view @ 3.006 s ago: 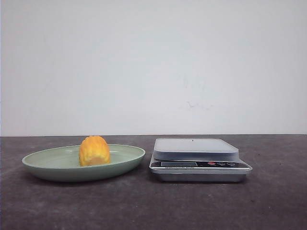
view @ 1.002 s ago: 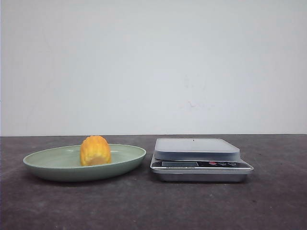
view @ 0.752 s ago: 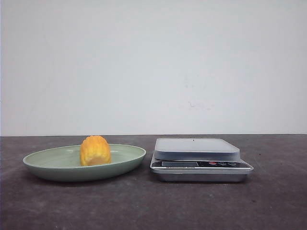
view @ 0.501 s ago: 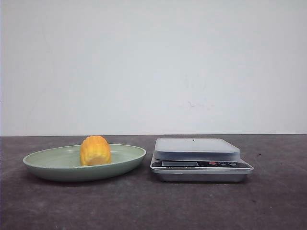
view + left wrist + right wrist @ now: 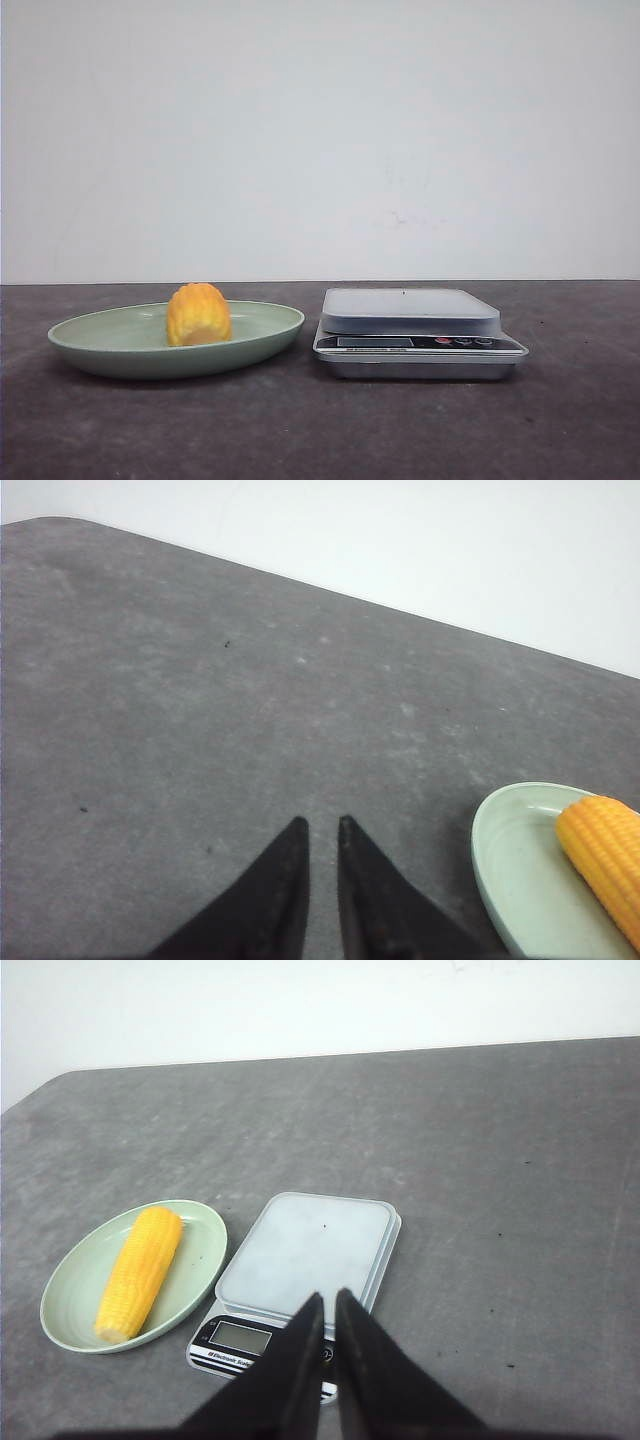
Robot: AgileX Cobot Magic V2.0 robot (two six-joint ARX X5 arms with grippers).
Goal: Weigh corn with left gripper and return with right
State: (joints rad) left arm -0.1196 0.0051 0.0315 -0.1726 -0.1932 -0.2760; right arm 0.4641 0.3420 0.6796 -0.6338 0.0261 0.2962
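We count one corn, one pale green plate and one kitchen scale on the dark table. The right wrist view shows that the corn is a long whole cob, not a stub; from the front we see only its end. It lies inside the plate, along the plate's long axis, and touches nothing else.

The scale stands just beside the plate, on the robot's right, with a small gap between them. Its weighing platform is bare and its display faces the robot.

Against the earlier front pictures we find nearly no change: corn, plate and scale keep the same places as a second ago, and only a very slight shift of the whole picture shows against the oldest one.

The left gripper hangs over bare table, to the side of the plate, its two dark fingers almost together and holding nothing. The right gripper hangs short of the scale, on the robot's side, its fingers also nearly closed and empty.

Wide free table lies at the left of the plate, at the right of the scale and in front of both. A white wall closes the far edge.
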